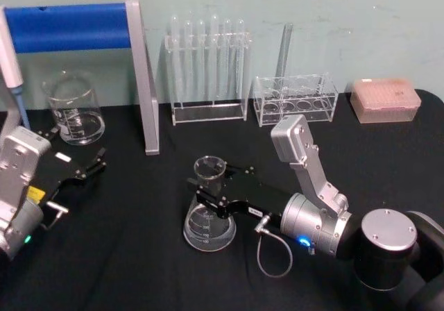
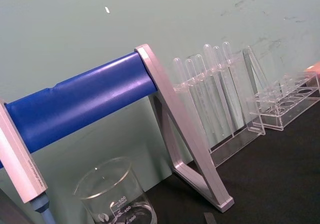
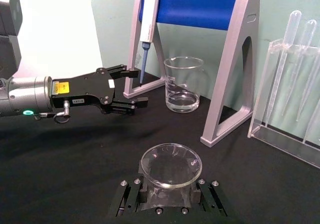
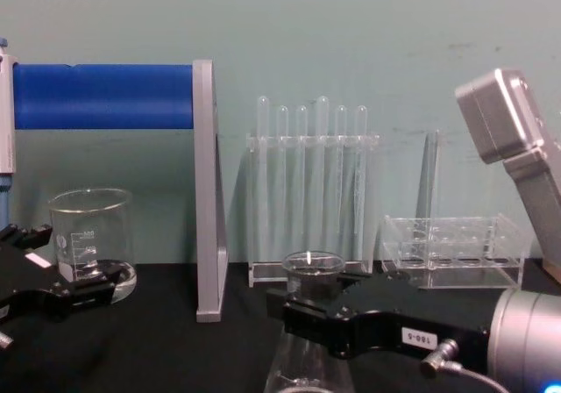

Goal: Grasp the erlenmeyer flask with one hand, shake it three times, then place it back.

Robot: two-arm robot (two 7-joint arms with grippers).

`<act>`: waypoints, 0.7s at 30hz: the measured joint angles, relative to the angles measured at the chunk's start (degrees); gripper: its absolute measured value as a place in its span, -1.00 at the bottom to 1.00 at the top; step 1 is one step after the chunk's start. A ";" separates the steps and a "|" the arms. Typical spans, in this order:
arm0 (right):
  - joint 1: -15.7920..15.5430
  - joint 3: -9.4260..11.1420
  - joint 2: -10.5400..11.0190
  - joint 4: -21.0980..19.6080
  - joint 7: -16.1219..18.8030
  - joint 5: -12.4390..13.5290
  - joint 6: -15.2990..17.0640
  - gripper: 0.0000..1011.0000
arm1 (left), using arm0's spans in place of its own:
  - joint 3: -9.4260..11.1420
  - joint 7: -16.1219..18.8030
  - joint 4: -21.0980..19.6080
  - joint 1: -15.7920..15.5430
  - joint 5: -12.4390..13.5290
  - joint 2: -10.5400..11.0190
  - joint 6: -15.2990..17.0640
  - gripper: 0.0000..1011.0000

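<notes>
From my station I note the clear glass conical erlenmeyer flask (image 1: 209, 214) standing upright on the black tabletop (image 1: 139, 255), near the middle of the work area, its wide base flat on the cloth and white graduation marks showing on its side. My right gripper (image 1: 205, 185), the black boxy hand with a white number label and a silver cable plug, reaches in from the right and sits level with the flask's narrow neck. Its fingers stand either side of the neck, closed in against the glass just under the flared rim; the right wrist view looks at a slant into the flask mouth (image 3: 170, 164) between them.

My left gripper (image 1: 94, 164), a smaller black unit with a plain white tag, rests low at the left side of the table with its fingers parted and nothing between them. Just beyond it stands a straight-sided clear glass beaker (image 1: 73, 108). Behind are a blue-barred grey metal stand (image 1: 142, 82), a clear rack of thin test tubes (image 1: 208, 68) and a lower clear plastic rack (image 1: 297, 99) against the green wall.
</notes>
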 joint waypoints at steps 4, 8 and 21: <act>0.00 0.00 0.01 -0.01 0.00 0.00 0.00 -0.11 | 0.00 0.00 0.00 0.00 0.00 0.00 0.00 0.98; 0.00 0.00 0.02 -0.02 0.00 0.01 0.01 -0.11 | 0.00 0.00 0.00 0.00 0.00 0.00 0.00 0.98; 0.01 0.03 0.04 -0.06 0.02 0.07 -0.01 0.41 | 0.00 0.00 0.00 0.00 0.00 0.00 0.00 0.98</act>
